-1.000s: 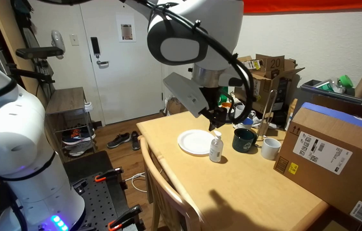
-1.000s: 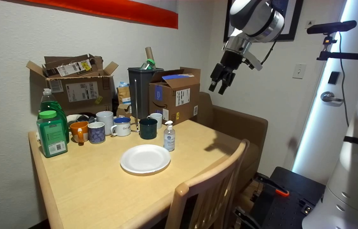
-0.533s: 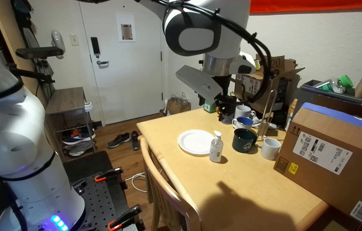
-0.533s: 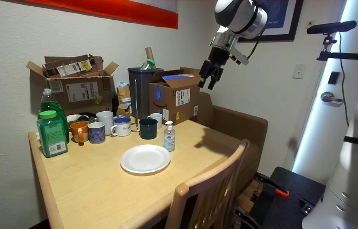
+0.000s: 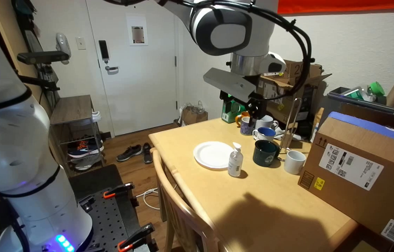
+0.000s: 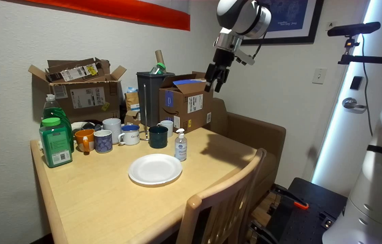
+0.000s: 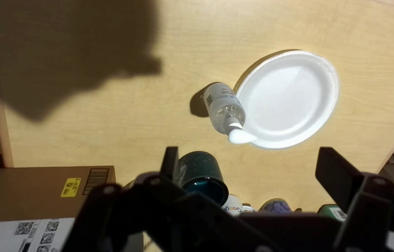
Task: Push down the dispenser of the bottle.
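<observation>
Standing upright — the bottle (image 6: 180, 150), lower than the spread gripper (image 6: 213, 89) and well apart from it

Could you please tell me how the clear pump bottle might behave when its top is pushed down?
The bottle stands upright but is taller than it is wide, so an off-centre push may well tip it. Its spout juts to one side, so pressing there could make it lean or turn. It looks smooth-sided, so it might slide on the table.
</observation>
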Controlling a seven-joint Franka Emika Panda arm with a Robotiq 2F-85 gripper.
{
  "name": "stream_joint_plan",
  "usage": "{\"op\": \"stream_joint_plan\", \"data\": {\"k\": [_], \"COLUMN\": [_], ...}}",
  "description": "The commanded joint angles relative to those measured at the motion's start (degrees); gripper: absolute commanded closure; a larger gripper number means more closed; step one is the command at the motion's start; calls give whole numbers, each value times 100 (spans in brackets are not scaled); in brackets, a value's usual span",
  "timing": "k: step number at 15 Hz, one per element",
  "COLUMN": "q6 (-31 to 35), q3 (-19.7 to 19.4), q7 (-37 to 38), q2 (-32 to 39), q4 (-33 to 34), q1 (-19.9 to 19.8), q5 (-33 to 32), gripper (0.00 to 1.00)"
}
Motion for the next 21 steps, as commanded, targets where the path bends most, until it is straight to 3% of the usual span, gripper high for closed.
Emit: {"op": "stream_joint_plan", "data": {"k": [1, 6, 7, 9, 18, 21], "q6": [-289, -329, -323, -331, -419, -467], "q3": [208, 361, 392, 449, 681, 760], "q7": [75, 92, 86, 84, 38, 25], "q2": [226, 356, 362, 382, 528, 593], "q4": [398, 588, 612, 655, 834, 904], "q1": [-164, -173, -170, -167, -125, -112], "q5": [-252, -455, -473, -508, -579, -574], "gripper": [0, 3, 22, 29, 98, 100]}}
